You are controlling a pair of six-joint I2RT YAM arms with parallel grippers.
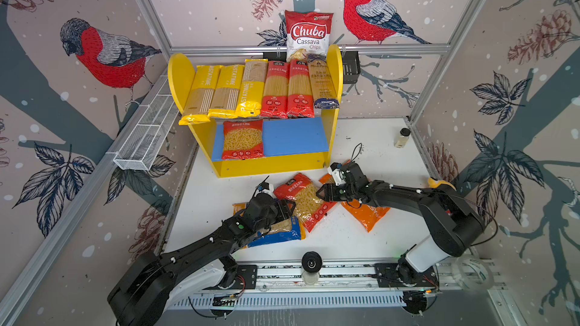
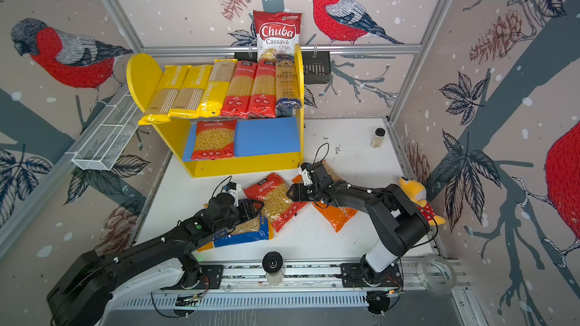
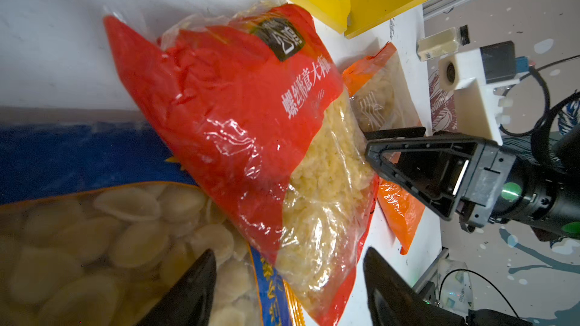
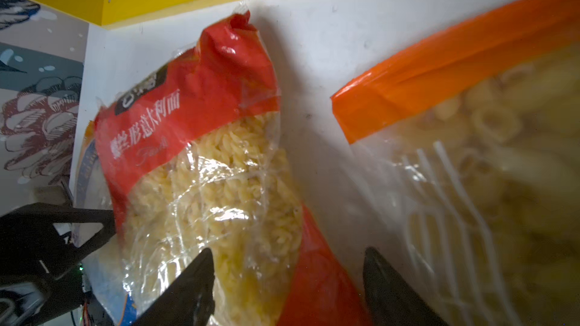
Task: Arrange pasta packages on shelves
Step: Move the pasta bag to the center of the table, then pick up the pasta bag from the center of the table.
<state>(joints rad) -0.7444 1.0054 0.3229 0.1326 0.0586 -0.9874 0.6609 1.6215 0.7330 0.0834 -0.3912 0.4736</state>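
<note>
The shelves (image 1: 334,67) carry several long spaghetti packs (image 1: 251,89) on the upper board and one red fusilli bag (image 1: 242,139) on the blue lower board. A second red fusilli bag (image 1: 303,199) (image 3: 219,105) (image 4: 204,152) lies on the table, partly over a blue-yellow bag (image 1: 279,235) (image 3: 78,158). An orange bag (image 1: 367,214) (image 4: 439,67) lies under the right arm. My left gripper (image 1: 290,208) (image 3: 288,277) is open, straddling the red bag's left edge. My right gripper (image 1: 321,194) (image 4: 287,277) is open at its right edge.
A Chuba chips bag (image 1: 309,34) stands behind the shelves beside a black basket (image 1: 351,70). A white wire basket (image 1: 147,133) hangs on the left wall. A spice jar (image 1: 402,137) stands at the back right, with a yellow plush toy (image 2: 417,196) behind the right arm.
</note>
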